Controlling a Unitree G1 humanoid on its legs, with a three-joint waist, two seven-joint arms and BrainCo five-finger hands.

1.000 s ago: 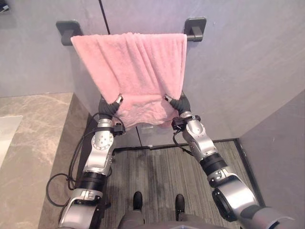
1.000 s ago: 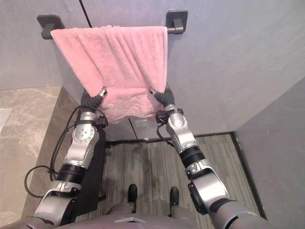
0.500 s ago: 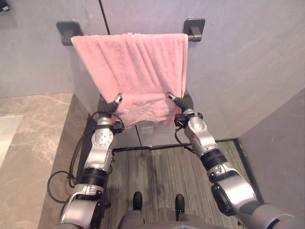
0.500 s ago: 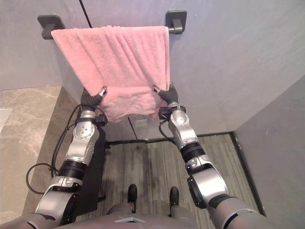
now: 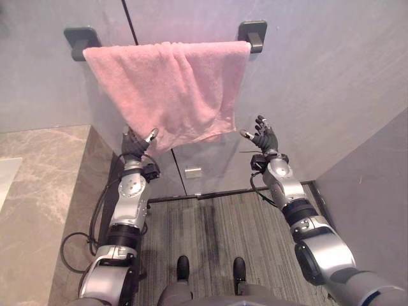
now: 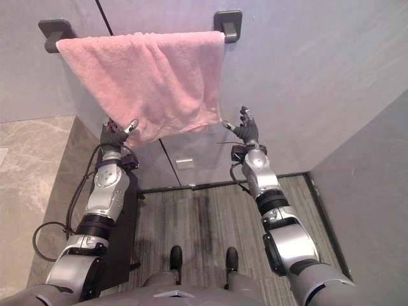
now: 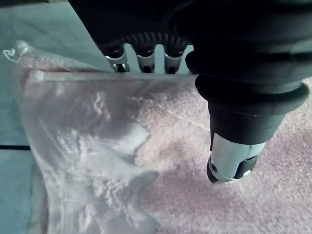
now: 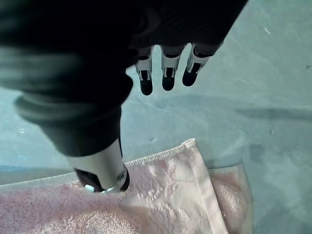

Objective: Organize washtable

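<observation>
Grey wall [image 5: 319,83], pink towel [image 5: 172,83] hanging; right hand [image 5: 265,136] splayed beside; left hand [image 5: 133,146] grip unclear.

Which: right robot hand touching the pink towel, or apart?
Cannot tell. Right wrist view: the right robot hand's fingers are clear of the pink towel, but its thumb tip overlaps the hem.

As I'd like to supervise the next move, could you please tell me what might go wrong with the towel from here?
1. The left robot hand sits at the towel's lower corner; a downward tug might drag it off the brackets.
2. The right robot hand is open close beside the other corner, so its thumb may catch the towel.
3. The towel's bottom edge slants, so it may end up untidy.
</observation>
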